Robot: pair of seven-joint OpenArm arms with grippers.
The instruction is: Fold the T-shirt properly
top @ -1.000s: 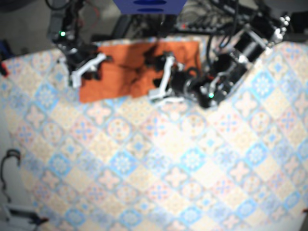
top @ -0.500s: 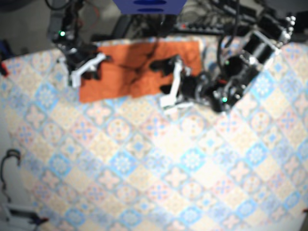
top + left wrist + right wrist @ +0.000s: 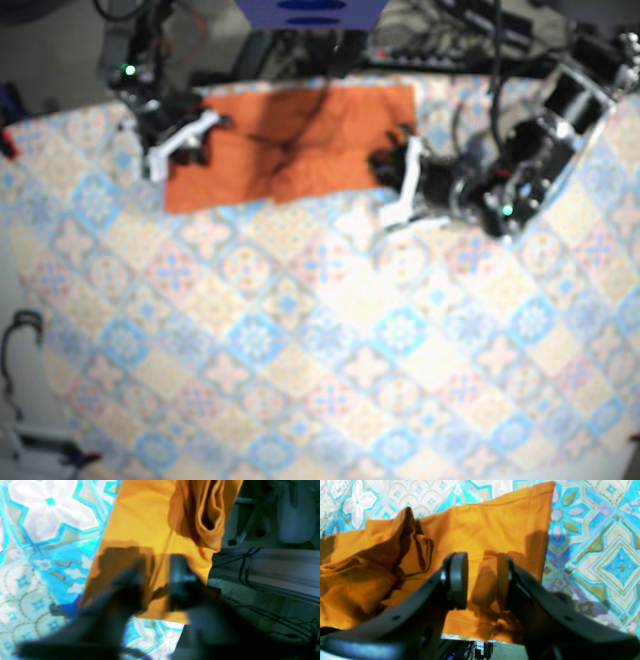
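An orange T-shirt lies crumpled along the far edge of the patterned table. My right gripper hovers over its left end. In the right wrist view this gripper is open, with flat cloth showing between the fingers and bunched folds to the left. My left gripper sits at the shirt's right lower corner. In the left wrist view it is blurred and dark, its fingers apart above the shirt's edge; it is not closed on any cloth.
The tiled tablecloth covers the table. Past the far edge are a blue object, cables and a metal rail. A dark cable loop hangs at the left side.
The left arm has drawn back to the right, from over the shirt's middle to its right lower corner. The right arm and the shirt's left end have stayed put.
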